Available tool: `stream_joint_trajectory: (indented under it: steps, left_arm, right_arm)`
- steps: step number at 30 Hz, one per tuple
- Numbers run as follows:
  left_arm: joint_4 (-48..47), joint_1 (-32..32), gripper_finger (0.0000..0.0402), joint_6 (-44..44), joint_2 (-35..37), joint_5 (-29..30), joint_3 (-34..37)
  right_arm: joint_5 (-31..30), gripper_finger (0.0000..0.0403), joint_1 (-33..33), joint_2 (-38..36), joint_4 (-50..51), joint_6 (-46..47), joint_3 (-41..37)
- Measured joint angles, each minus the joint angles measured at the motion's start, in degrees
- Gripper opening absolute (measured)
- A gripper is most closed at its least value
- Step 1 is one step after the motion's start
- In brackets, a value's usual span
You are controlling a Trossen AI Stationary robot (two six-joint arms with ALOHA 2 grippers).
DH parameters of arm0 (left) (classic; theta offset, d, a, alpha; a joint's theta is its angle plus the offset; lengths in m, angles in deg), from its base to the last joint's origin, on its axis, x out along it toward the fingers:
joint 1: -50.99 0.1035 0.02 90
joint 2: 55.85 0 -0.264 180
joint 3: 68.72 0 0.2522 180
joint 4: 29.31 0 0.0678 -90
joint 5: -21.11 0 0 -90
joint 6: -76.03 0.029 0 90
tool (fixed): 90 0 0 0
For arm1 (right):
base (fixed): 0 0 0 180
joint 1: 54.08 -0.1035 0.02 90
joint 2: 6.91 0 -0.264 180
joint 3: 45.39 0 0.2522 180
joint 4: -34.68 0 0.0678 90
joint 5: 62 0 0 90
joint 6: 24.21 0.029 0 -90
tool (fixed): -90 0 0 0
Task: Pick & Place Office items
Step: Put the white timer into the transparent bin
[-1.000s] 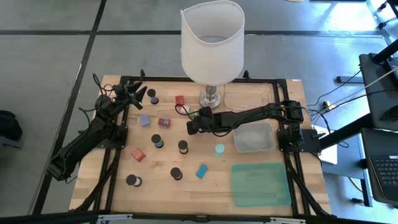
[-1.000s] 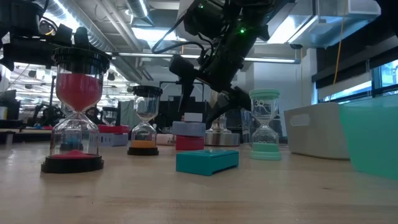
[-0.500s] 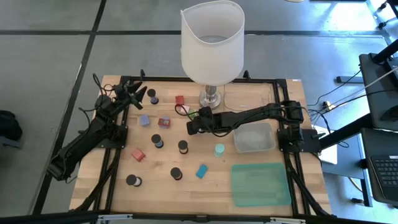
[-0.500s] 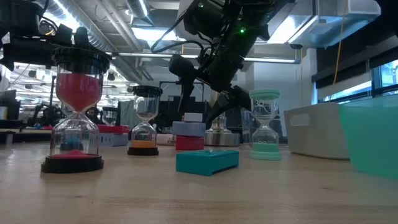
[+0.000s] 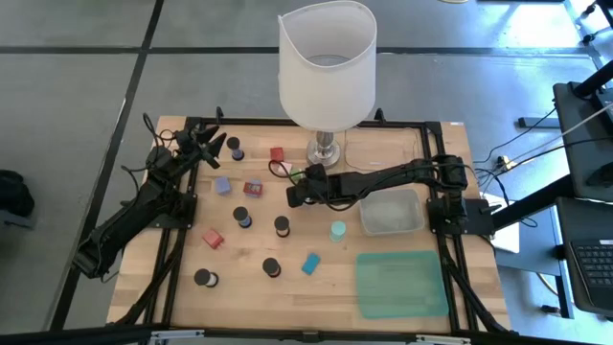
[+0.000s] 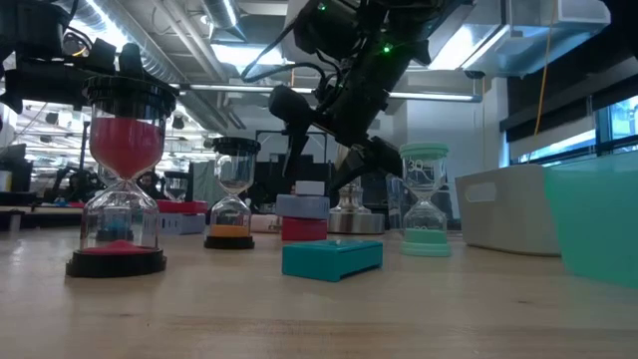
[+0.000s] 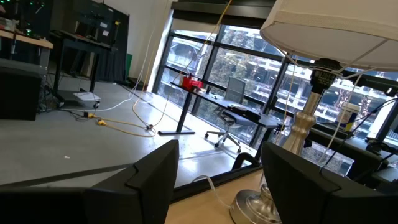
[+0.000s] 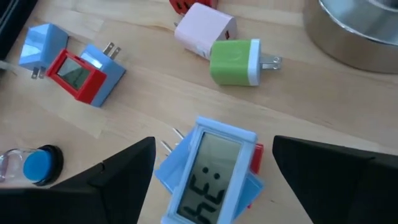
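Nothing has moved over the last second. Right hand point(image 5: 293, 196) hovers mid-frame, fingers wide, empty, over the blue timer point(image 8: 212, 180). Left hand point(image 5: 213, 131) parked upper left, half open, empty. Grasp not yet started.

High view: overhead, straight down, far enough to frame the whole table point(image 5: 383, 307) mid-frame with floor all round. Low view: tabletop level, looking across into the room, close on a teal block point(image 6: 332, 257) at centre. Left wrist: looks off the table toward windows, lamp point(image 7: 323, 74) at right. Right wrist: tight, looking down on the tabletop. High, low and left wrist share the lamp.
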Motion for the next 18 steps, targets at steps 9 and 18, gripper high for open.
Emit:
stream_joint_trajectory:
  steps: [9,18]
  left_arm:
    - [0.0,0.02,0.0226,0.0,0.02,0.02,0.0]
    - [-0.13,0.0,0.0226,0.0,0.02,0.01,0.0]
  right_arm:
    - [0.0,0.0327,-0.14,1.03,0.45,1.06,0.0]
    - [-0.18,0.0327,-0.28,1.64,-0.11,2.38,0.0]
